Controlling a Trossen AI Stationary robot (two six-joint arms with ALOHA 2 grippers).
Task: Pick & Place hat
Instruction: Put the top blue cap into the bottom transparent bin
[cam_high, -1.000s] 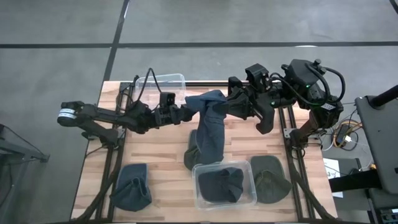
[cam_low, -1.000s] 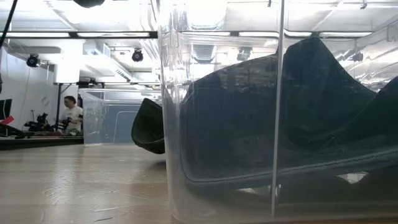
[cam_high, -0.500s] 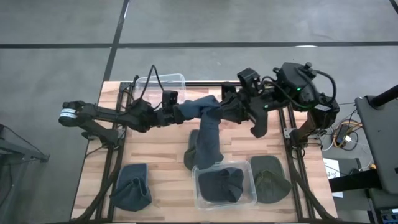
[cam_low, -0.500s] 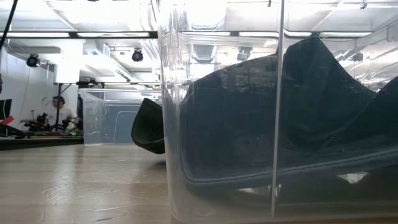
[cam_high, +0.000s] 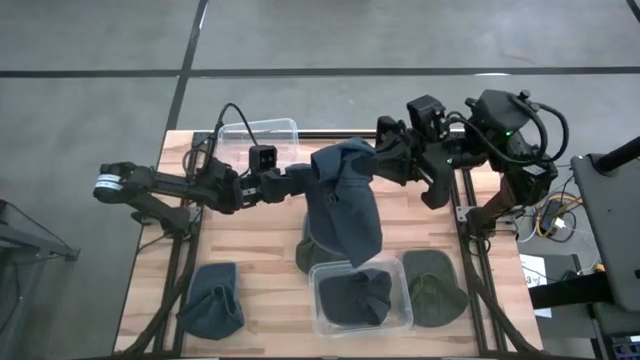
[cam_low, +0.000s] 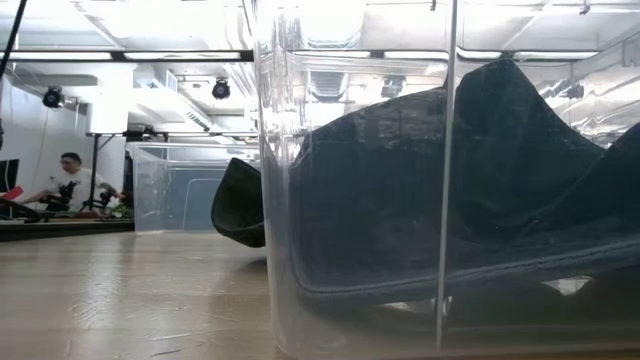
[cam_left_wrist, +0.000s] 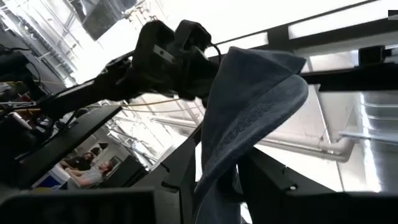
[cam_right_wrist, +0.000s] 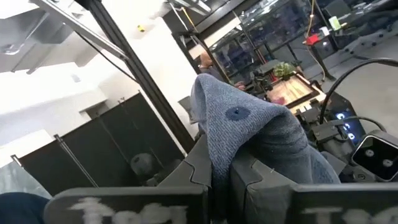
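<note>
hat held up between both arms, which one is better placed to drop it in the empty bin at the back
Left, probably. The hat hangs between both tools, the right one shut on an edge, the left one part open around another. The left tool sits right beside the empty clear bin at the table's back; the right tool would have to cross farther over.

Clear bin (cam_low: 450, 300) close up, dark hat (cam_low: 460, 190) inside, person (cam_low: 68, 180) far left

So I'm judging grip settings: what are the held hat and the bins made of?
The hat, held by both grippers, left and right, looks like soft blue-grey woven fabric: it drapes and folds. The bins look like clear rigid plastic, glossy and see-through.
</note>
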